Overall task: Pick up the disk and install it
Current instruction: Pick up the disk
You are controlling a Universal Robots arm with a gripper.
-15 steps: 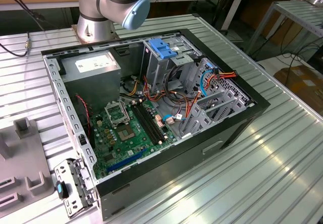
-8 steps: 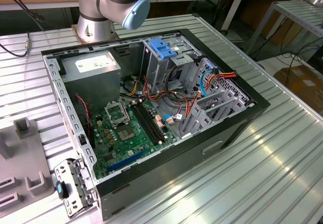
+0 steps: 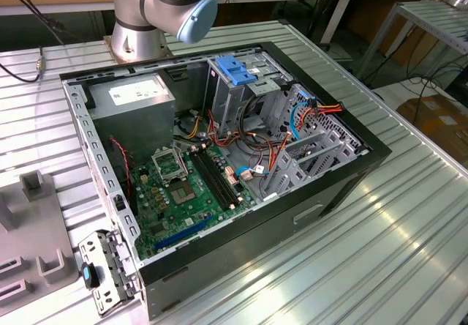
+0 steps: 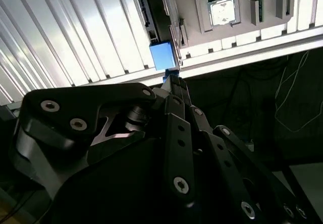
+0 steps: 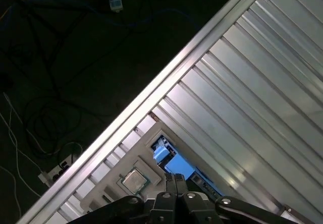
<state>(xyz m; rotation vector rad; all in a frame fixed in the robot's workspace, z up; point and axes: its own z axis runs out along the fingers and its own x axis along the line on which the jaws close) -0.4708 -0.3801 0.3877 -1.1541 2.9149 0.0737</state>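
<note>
The disk stands on edge in the grey fixture tray by the table's edge. It is dark, in a long blue caddy. In both wrist views my gripper is up above the table, its dark fingers closed together with nothing between them. Its tip lines up with the disk's blue tab far below. The disk's long dark edge runs away from the tab.
A grey fixture tray at the exterior view's left holds a processor chip. Inside the case are the motherboard, a grey power-supply box, a metal drive cage with a blue latch and loose cables. The arm's base stands behind the case.
</note>
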